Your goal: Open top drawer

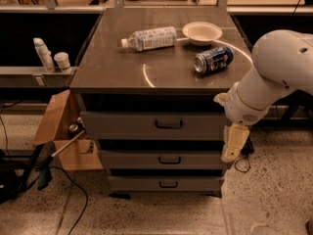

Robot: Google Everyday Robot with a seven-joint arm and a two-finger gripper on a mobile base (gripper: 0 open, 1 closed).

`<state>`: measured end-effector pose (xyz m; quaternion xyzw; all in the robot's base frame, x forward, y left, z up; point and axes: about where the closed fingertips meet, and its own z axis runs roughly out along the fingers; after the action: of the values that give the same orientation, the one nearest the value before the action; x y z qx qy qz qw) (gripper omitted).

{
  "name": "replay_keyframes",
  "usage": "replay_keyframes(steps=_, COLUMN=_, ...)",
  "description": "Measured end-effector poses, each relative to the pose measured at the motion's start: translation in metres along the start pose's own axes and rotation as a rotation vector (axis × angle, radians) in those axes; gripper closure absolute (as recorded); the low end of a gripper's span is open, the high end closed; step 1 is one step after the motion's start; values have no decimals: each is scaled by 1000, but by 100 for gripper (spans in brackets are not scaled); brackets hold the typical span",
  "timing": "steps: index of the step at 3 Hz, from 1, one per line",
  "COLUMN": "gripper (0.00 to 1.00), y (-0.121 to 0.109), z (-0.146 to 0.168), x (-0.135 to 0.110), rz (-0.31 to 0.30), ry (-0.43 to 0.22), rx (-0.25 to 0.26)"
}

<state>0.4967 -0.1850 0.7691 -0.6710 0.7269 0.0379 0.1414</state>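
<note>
The top drawer [146, 126] is a grey metal front under the cabinet's dark top, with a small dark loop handle [169, 125] at its centre. It sits flush and closed. Two shorter grey drawers [161, 159] lie below it. My gripper [231, 151] hangs down from the white arm at the cabinet's right front corner, level with the gap between the top and middle drawers, to the right of the handle. It holds nothing.
On the cabinet top lie a plastic bottle [149, 38], a white bowl [202, 32] and a blue can [213, 60] on its side. A cardboard box [61, 131] stands at the left of the cabinet, with cables on the floor. A shelf at left holds small bottles [44, 55].
</note>
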Motion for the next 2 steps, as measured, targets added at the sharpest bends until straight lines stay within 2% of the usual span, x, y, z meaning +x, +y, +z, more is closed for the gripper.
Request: replay_keyframes(steps=2, gripper=0, y=-2, z=8, x=-1, rz=9, ry=-16, rx=18)
